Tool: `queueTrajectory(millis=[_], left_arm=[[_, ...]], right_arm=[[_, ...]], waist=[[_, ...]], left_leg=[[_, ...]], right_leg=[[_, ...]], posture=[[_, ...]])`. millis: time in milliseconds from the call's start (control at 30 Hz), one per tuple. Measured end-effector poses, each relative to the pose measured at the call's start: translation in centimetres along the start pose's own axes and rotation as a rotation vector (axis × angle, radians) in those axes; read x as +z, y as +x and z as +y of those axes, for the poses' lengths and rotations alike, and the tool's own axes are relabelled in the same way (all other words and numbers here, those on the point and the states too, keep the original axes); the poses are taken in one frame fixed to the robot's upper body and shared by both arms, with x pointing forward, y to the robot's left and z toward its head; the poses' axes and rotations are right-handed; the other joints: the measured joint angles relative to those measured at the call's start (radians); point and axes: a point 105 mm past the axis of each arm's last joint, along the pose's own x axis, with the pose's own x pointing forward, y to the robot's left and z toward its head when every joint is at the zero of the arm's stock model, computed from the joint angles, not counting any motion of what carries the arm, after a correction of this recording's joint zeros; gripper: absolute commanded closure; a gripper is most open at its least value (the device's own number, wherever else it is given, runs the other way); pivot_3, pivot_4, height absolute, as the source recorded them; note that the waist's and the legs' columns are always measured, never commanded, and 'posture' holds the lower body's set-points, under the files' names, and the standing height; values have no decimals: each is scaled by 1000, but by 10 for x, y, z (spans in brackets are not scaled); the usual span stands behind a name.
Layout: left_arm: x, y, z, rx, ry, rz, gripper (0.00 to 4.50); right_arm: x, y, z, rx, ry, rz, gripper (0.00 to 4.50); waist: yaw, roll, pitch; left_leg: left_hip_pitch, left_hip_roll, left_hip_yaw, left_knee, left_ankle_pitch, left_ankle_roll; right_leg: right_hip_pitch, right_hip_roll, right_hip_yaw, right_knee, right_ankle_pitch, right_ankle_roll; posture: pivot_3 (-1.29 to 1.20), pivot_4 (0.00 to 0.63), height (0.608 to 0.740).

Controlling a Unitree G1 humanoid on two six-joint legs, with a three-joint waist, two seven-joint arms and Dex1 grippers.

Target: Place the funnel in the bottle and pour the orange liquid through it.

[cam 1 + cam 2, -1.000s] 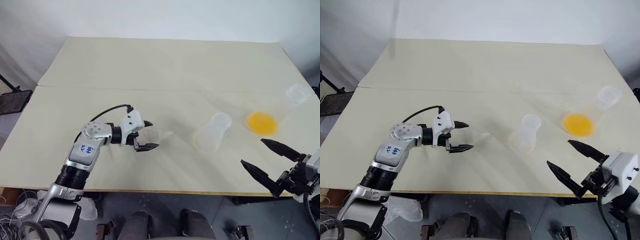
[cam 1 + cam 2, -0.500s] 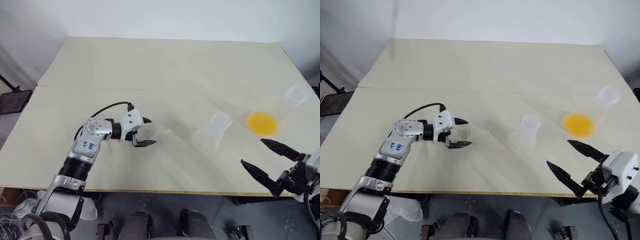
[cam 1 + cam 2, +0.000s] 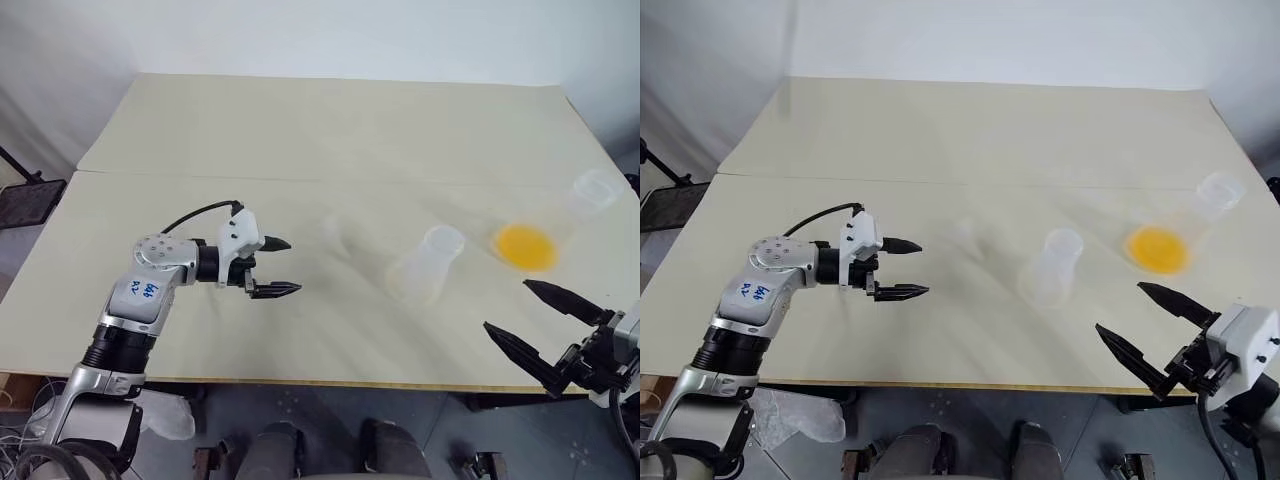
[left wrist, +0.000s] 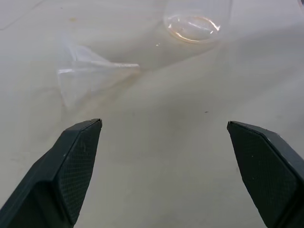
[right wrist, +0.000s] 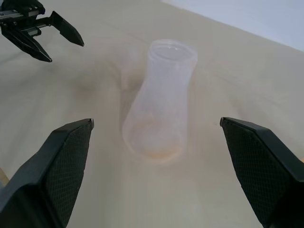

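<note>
I see the funnel (image 4: pixel 83 76) lying on its side on the worktop (image 3: pixel 300 130), faint against the pale surface, its spout pointing toward the bottle's side. It sits between my left tool (image 3: pixel 268 267) and the bottle (image 3: pixel 425 265), apart from both. Nothing touches it.

The bottle stands upright near the middle of the worktop, mouth open, with a faint orange tint at its base in the right wrist view. Just beyond it to my right stands a clear flask-shaped vessel (image 3: pixel 592 192) holding the orange liquid (image 3: pixel 524 246), which pools bright in its broad bottom; the narrow neck rises toward the worktop's far right edge.

My left tool hangs low over the worktop, its two black fingers (image 4: pixel 76 156) spread wide and released, gripping nothing, aimed at the funnel, which lies just ahead of them. My right tool (image 3: pixel 1160 330) hovers at the near right edge of the worktop, also spread wide and empty, pointed at the bottle and well short of it.
</note>
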Motion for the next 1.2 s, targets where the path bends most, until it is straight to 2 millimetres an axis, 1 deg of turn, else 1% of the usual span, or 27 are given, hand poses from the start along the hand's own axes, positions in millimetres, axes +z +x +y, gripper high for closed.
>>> queueTrajectory(millis=[67,133,300,400,567,667,800,900,1033,1100,1200], left_arm=[[-4,11,4,8,-1,-7,13],[-2,21,14,39,9,-25,13],[12,30,45,111,94,-40,13],[16,39,52,97,117,-53,13],[24,60,54,44,178,-47,13],[29,74,49,1,211,-51,13],[21,92,36,-52,208,-44,13],[15,97,32,-68,207,-32,13],[10,98,32,-53,218,-8,13],[9,97,36,-31,221,1,13],[15,93,46,31,236,1,13]], right_arm=[[2,2,-1,3,-7,-12,0],[4,4,-1,3,-13,-21,0],[2,2,-1,0,-8,-11,0],[2,2,-1,-2,-8,-10,0],[2,2,-2,-20,-8,-15,0],[0,0,-1,-34,2,-10,0],[-3,-3,3,-47,17,-1,0],[-3,-4,5,-57,18,2,0],[-4,-9,8,-71,21,15,0],[-4,-10,10,-74,23,24,0],[-4,-11,12,-74,24,25,0]], waist=[[-1,0,0],[-2,0,0],[-3,0,0],[-2,0,0],[-2,-1,0],[-2,-1,0],[-4,-1,0],[-4,-1,0],[-3,-1,0],[-3,-1,0],[-3,-1,0]], left_leg=[[0,0,0,0,0,0],[-1,0,1,0,0,0],[-1,0,3,-1,0,0],[-1,-1,3,0,0,0],[-2,-1,3,-1,0,0],[-2,-1,4,-1,0,0],[-2,-1,5,-1,0,1],[-2,0,5,-1,0,1],[-2,0,5,-1,0,1],[-2,0,4,-1,0,1],[-2,0,4,-1,0,1]], right_leg=[[0,0,0,0,0,0],[-1,1,0,0,0,0],[-1,0,-1,0,0,0],[-1,0,-1,-1,0,0],[-1,0,-3,-1,0,0],[-1,0,-3,-1,0,0],[-2,1,-3,-2,0,0],[-2,1,-3,-2,0,0],[-2,0,-2,-2,0,1],[-2,0,-3,-2,0,1],[-2,0,-2,-2,0,1]], posture=[[0,150,740],[0,150,740],[0,150,740],[0,150,740],[0,150,740],[0,150,740],[0,150,740],[0,150,740],[0,150,740],[0,150,740],[0,150,740]])
